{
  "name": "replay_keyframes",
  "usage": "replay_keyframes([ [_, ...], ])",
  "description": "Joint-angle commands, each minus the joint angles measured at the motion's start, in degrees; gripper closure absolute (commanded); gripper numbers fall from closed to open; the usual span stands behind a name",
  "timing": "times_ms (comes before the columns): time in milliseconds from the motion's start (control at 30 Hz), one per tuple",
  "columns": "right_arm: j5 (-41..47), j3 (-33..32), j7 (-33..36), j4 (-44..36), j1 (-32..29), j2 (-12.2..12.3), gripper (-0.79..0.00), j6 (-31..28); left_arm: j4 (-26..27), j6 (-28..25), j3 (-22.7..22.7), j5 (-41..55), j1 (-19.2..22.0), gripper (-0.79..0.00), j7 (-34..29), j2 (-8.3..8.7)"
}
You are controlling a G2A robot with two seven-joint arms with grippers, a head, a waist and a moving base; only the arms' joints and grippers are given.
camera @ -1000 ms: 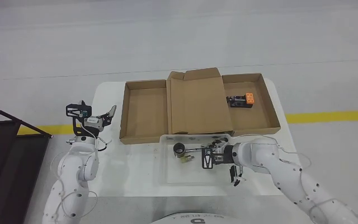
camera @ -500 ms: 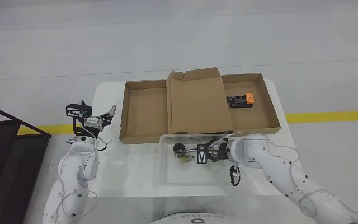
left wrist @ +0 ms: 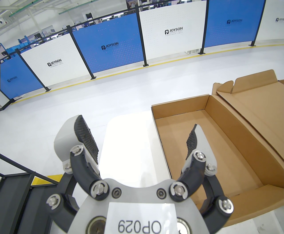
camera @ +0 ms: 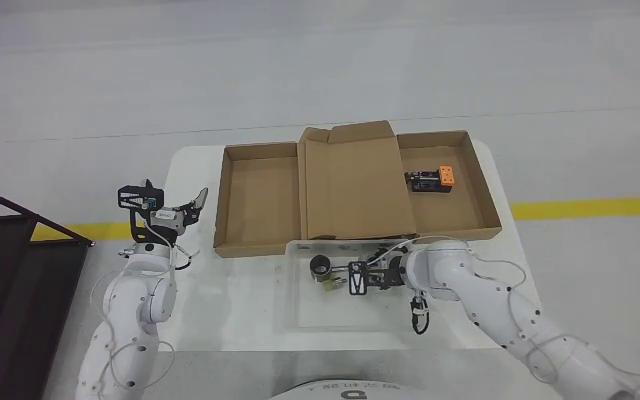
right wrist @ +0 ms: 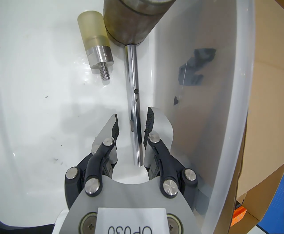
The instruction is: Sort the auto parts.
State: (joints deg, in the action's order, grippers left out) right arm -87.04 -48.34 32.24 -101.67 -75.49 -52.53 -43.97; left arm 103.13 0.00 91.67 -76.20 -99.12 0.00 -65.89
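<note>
Straddling the polished shaft (right wrist: 132,88) in the clear tray (right wrist: 221,88), my right gripper (right wrist: 132,113) is narrowly parted, not clamped. Risk: the heavy cylinder end (right wrist: 133,20) could pivot the smooth shaft free, or a finger could scrape the tray wall. My left gripper (left wrist: 137,123) hangs wide open near the cardboard box (left wrist: 221,144).

Left claw (left wrist: 137,124) w/ jaws spread wide, held over the white worktop (left wrist: 126,159). Open cardboard box (left wrist: 213,150) sits on the worktop just beside one finger, flap raised at far end. Blue & white fence panels (left wrist: 115,48) stand well beyond, across pale floor (left wrist: 99,95).
</note>
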Motion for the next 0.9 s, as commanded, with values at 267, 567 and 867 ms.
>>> replay_keyframes([
  [267, -0.2, -0.2, -1.2, 0.6, 0.4, -0.1, -0.015, -1.2, 0.0, 0.0, 0.0, 0.0, 0.0, -0.785, 0.0, 0.00],
  [567, 1.0, -4.1, -7.5, -1.2, -1.7, 1.0, 0.000, -4.3, 0.0, 0.0, 0.0, 0.0, 0.0, -0.785, 0.0, 0.00],
  [867, -1.6, -7.4, -11.3, -1.2, -4.8, 2.4, 0.000, -7.4, 0.0, 0.0, 0.0, 0.0, 0.0, -0.785, 0.0, 0.00],
])
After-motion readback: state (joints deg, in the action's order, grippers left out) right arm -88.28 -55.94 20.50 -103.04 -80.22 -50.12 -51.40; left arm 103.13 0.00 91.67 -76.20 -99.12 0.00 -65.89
